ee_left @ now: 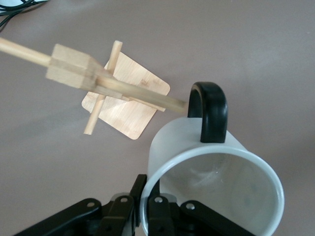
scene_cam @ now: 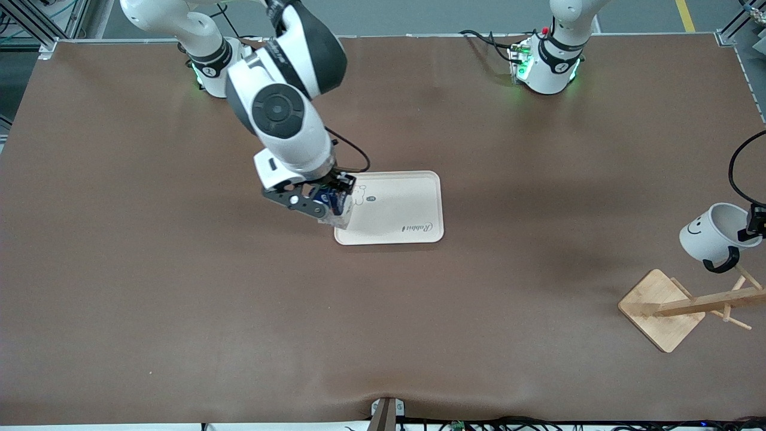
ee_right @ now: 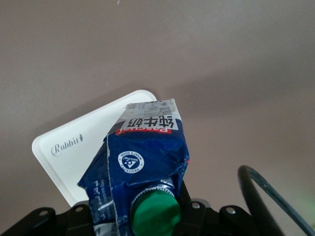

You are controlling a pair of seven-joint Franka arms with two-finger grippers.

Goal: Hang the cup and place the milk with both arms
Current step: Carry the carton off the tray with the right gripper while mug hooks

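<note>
Right gripper (scene_cam: 326, 200), centre of the front frame, clamped on the milk (scene_cam: 335, 206) over the tray (scene_cam: 413, 209) edge; only the right wrist view shows its green cap (ee_right: 152, 214) and print. Left gripper (scene_cam: 753, 227), at the frame's right edge, pinches the cup (scene_cam: 709, 233) rim; left wrist view shows the black handle (ee_left: 209, 110) touching a peg of the wooden rack (ee_left: 93, 73). Brown table (scene_cam: 179, 299); grey floor along the top.
</note>
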